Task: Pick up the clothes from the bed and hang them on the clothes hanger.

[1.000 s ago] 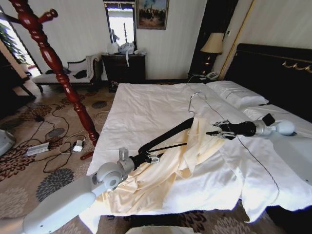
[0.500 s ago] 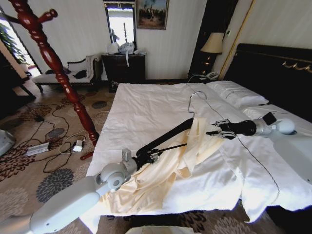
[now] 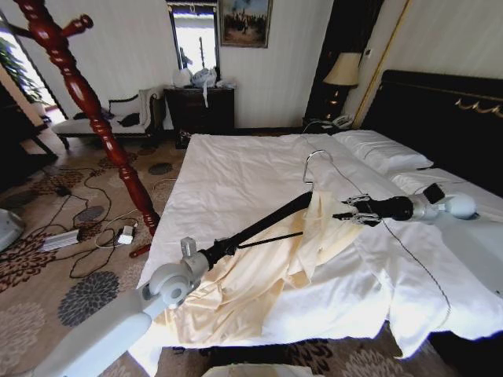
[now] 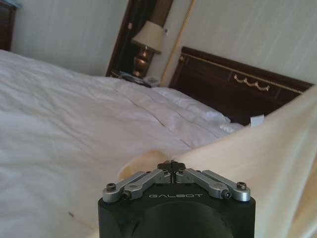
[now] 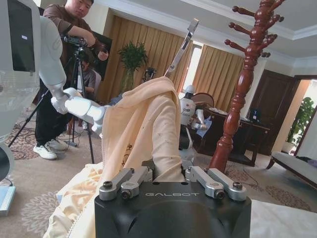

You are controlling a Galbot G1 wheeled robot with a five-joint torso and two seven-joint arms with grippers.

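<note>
The clothes [image 3: 259, 275], one cream garment, lie crumpled on the near part of the bed [image 3: 236, 173], running from the foot edge on our left up toward the middle, where one end is lifted off the sheet. Starting at the left, a red-brown coat stand [image 3: 86, 102] rises from the carpet beside the bed. Next, our left gripper [image 3: 222, 250] hovers low over the cloth by the lower corner of the hanger [image 3: 271, 221]; in the left wrist view the left gripper's [image 4: 171, 167] fingers are pressed together, though we cannot make out whether the hanger is between them there. The hanger slants up from by that gripper, its silver hook [image 3: 314, 159] standing above the white sheet. The raised part of the cloth drapes over the hanger's upper end. Further right, our right gripper [image 3: 343, 213] reaches in from the headboard side and pinches that raised cloth. The right wrist view shows the right gripper's [image 5: 168, 174] fingers clamped on a cream fold.
</note>
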